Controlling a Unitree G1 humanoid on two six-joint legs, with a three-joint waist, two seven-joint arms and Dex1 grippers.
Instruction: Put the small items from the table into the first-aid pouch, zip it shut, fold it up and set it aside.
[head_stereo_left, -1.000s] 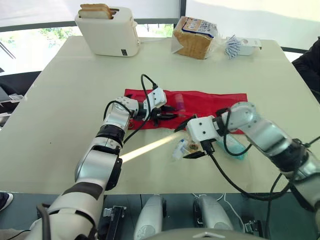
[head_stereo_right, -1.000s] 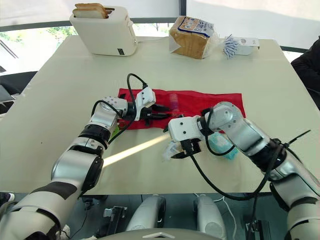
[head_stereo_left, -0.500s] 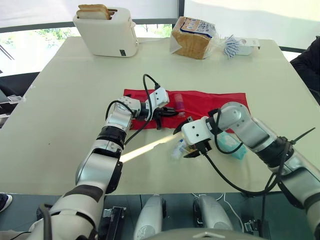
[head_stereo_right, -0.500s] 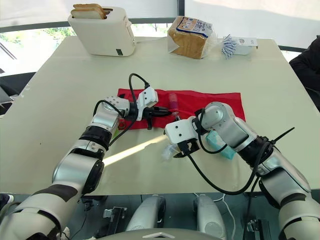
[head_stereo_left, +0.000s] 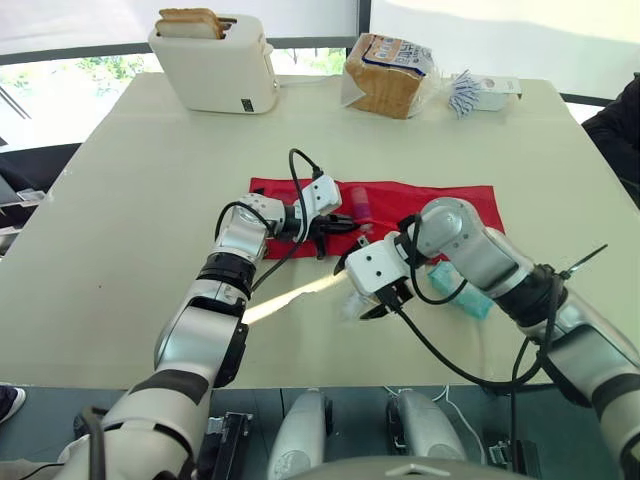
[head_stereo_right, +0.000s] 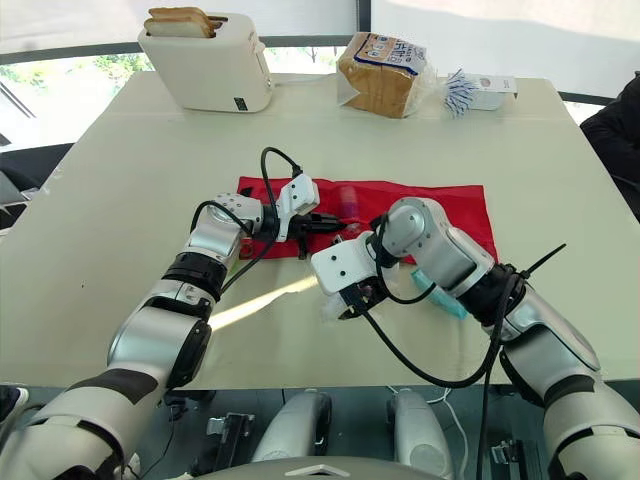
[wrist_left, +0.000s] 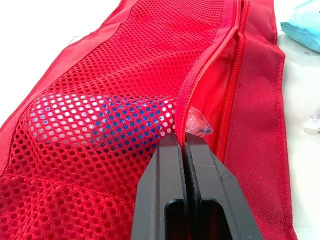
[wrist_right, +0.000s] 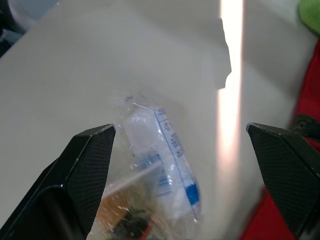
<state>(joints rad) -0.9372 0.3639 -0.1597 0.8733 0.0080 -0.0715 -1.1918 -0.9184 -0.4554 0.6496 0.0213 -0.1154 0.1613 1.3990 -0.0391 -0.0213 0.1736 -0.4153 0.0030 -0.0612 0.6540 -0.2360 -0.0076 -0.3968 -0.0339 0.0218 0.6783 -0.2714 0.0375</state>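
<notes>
Red mesh of the first-aid pouch (head_stereo_left: 400, 195), spread flat on the table (head_stereo_left: 150, 200), is met at its zip edge by the left gripper (wrist_left: 185, 145), fingers pressed together. A clear-wrapped packet (wrist_right: 162, 150) just beside the pouch's near edge is straddled by the wide-open right gripper (wrist_right: 180, 129).

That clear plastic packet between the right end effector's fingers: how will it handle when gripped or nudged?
The packet looks like crinkly clear film, so it is probably floppy and slippery. It seems thin and light, likely to slide on the table if nudged. The open right end effector may close mostly on loose film.
</notes>
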